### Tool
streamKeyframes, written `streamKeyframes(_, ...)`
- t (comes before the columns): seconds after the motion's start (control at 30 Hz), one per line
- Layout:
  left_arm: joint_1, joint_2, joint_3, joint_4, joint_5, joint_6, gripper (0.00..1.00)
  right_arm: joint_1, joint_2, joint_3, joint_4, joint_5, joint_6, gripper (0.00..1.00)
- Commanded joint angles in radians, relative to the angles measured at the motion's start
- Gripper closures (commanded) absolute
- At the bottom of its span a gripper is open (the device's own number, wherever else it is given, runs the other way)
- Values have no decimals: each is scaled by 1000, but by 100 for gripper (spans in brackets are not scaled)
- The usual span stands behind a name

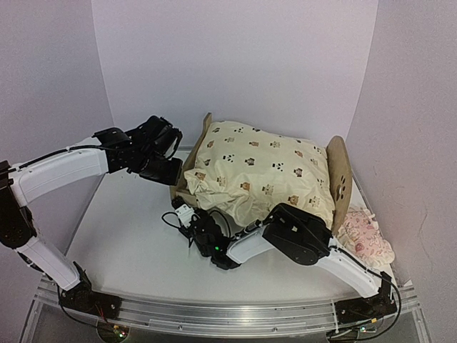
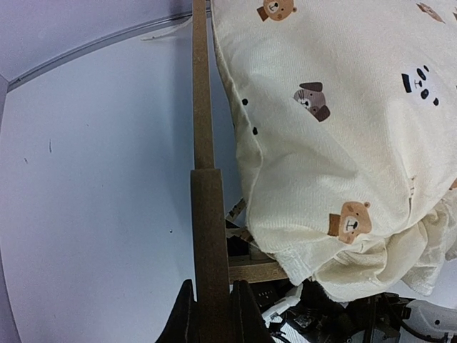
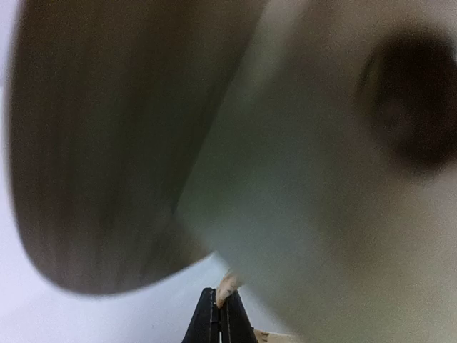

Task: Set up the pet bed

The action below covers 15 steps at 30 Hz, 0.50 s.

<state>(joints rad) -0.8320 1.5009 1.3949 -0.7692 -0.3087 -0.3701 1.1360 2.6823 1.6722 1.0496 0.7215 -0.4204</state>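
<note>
The bed [image 1: 340, 171] sits in the middle of the top view on the desk [image 1: 121, 236], with the cushion [image 1: 260, 168] on it. We see the left claw [image 2: 214, 314] clenched on the bed's end board, at the bed's left side in the frame. The right claw [image 3: 219, 314] is squeezed tight by the cushion's lower left corner. A tiny pale bit sits at its tips, and we cannot tell what it is.

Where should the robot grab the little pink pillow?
Probably its near ruffled edge, pinched from above: the pink pillow lies flat, with the headboard close on one side and the wall on the other, so top and front look freest.
</note>
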Motion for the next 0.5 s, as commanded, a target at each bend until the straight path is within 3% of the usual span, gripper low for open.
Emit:
streamKeyframes(0.0,-24,-98,85,125,36,32,100,-15,-81,-96,3,-65,44,100)
streamKeyframes(0.47,-22,-89,-42,233,0,28,100,84,-290,-350,-3,-193,149,100)
